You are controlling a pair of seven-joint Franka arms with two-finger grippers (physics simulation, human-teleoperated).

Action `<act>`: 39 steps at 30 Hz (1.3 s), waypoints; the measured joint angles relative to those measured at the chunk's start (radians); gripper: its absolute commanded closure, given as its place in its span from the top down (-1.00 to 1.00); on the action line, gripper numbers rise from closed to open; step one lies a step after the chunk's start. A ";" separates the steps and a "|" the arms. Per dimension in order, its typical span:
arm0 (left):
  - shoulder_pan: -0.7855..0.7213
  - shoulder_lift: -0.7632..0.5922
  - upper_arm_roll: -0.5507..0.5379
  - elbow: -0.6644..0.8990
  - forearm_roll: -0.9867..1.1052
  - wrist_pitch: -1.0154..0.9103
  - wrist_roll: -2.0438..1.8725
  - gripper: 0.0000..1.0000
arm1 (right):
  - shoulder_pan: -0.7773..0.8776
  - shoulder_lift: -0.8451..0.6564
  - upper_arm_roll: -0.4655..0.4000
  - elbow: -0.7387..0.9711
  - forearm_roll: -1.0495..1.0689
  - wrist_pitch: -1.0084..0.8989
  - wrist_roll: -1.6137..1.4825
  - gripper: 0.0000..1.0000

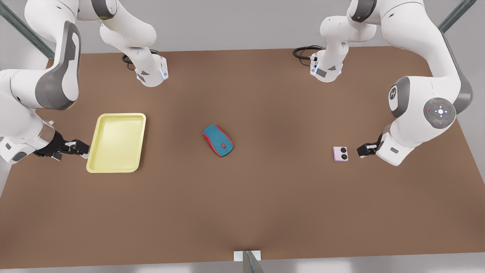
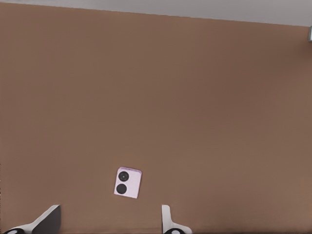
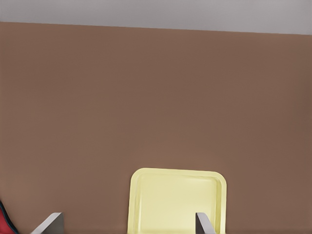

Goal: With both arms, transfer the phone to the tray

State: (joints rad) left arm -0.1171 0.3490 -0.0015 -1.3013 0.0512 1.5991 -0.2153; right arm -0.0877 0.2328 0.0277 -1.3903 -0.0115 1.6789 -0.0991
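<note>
Phone (image 1: pixel 340 153) seen flat on desk (image 1: pixel 265 197) toward front view's right edge, well apart from tray (image 1: pixel 117 143) near opposite edge. Computer mouse (image 1: pixel 218 140) between them mid-desk. Left gripper (image 1: pixel 363 150) just beside phone, spread wide, empty per wrist view; right gripper (image 1: pixel 80 148) at tray rim, likewise spread, empty.

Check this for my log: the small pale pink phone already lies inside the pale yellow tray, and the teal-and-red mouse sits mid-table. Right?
Not quite. In the front view the small pale pink phone lies on the bare brown table, beside the open left gripper, far from the empty pale yellow tray at the open right gripper. The teal-and-red mouse does sit mid-table.
</note>
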 measured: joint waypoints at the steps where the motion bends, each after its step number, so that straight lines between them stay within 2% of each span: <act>1: -0.001 0.001 0.000 -0.001 0.000 -0.004 0.012 1.00 | 0.000 0.000 0.000 0.000 0.000 0.000 0.000 1.00; 4: -0.007 0.003 -0.001 -0.100 -0.001 0.022 0.036 1.00 | 0.000 0.000 0.001 0.000 0.000 0.000 -0.001 1.00; 6: -0.010 -0.040 0.000 -0.307 -0.003 0.106 0.045 1.00 | 0.000 0.000 0.001 0.000 0.000 0.000 -0.001 1.00; 9: -0.010 -0.095 0.021 -0.620 -0.007 0.310 0.056 1.00 | 0.000 0.000 0.000 0.000 0.000 0.000 -0.001 1.00; 14: -0.005 -0.076 0.052 -0.856 -0.009 0.644 0.075 1.00 | 0.000 0.000 0.000 0.000 -0.001 0.000 -0.002 1.00; 19: -0.001 -0.004 0.064 -0.953 -0.010 0.902 0.095 1.00 | 0.000 0.000 0.000 0.000 -0.001 0.000 -0.002 1.00; 23: 0.003 0.024 0.066 -0.965 -0.010 1.018 0.114 1.00 | 0.000 0.000 0.000 0.000 -0.001 0.000 -0.002 1.00; 39: 0.006 0.084 0.075 -0.991 -0.010 1.120 0.246 1.00 | 0.000 -0.001 0.000 0.000 -0.001 0.000 -0.003 1.00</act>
State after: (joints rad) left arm -0.1106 0.4325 0.0731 -2.2923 0.0417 2.7191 0.0311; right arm -0.0876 0.2320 0.0277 -1.3903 -0.0126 1.6786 -0.1018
